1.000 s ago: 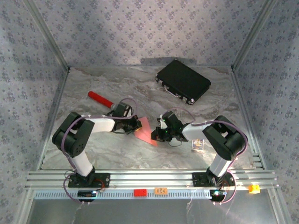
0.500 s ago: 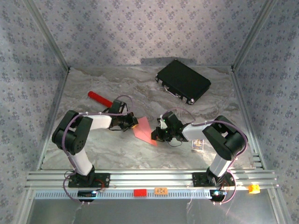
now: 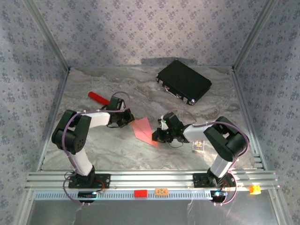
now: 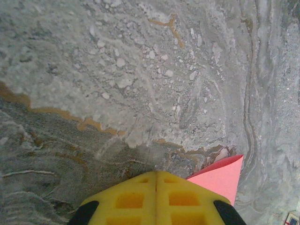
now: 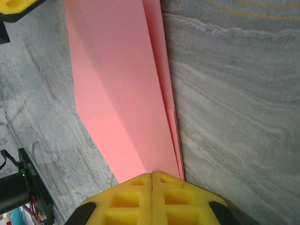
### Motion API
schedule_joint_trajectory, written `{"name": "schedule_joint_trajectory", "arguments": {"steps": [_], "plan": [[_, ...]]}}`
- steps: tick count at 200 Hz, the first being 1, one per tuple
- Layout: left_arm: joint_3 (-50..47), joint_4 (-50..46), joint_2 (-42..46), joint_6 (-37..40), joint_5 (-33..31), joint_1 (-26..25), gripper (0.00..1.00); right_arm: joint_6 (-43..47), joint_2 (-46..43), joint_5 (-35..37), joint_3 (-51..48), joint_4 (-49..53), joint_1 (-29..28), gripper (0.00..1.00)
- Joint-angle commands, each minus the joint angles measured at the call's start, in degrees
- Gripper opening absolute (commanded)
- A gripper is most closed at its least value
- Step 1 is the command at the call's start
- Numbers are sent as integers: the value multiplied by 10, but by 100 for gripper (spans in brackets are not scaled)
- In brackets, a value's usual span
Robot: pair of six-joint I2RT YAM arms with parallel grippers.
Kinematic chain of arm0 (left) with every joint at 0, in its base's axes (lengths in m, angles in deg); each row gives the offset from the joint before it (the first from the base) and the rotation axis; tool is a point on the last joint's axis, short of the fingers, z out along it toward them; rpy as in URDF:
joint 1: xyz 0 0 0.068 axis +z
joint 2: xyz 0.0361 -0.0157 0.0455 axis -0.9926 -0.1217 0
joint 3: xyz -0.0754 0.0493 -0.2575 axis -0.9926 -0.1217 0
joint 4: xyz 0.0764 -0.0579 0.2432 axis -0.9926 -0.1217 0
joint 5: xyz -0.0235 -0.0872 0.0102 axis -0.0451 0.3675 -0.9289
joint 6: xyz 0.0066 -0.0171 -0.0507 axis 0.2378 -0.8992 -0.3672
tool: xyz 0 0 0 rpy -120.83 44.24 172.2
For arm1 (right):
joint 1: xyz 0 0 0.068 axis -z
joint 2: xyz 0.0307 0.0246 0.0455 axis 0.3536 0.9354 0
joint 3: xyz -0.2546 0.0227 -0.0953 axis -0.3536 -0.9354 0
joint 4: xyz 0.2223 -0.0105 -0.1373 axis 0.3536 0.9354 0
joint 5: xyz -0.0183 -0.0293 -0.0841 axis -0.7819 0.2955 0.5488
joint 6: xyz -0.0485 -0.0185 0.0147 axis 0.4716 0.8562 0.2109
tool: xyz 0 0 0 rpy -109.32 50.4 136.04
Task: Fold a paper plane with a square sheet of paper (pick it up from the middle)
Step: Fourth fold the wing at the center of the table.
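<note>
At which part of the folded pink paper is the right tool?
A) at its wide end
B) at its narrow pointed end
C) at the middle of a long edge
B: in the right wrist view the folded pink paper narrows to a point just where the right tool meets it.

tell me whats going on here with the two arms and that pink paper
The two arms are partway through folding a paper plane. The salmon-pink paper lies on the marbled table as a long folded wedge. The right gripper is shut with its tips at the narrow end, apparently pinning it down. The left gripper is also shut and holds nothing, sitting just beside the corner of the wide end.
</note>
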Motion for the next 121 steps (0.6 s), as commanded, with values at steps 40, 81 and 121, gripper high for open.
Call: {"name": "schedule_joint_trajectory", "arguments": {"steps": [40, 81, 121], "plan": [[25, -46, 35, 31, -18, -1, 4, 21, 11, 26, -35, 113, 0, 0], [15, -47, 87, 26, -16, -27, 6, 23, 16, 26, -29, 113, 2, 0], [1, -1, 70, 7, 12, -71, 6, 23, 15, 28, -28, 113, 2, 0]]}}
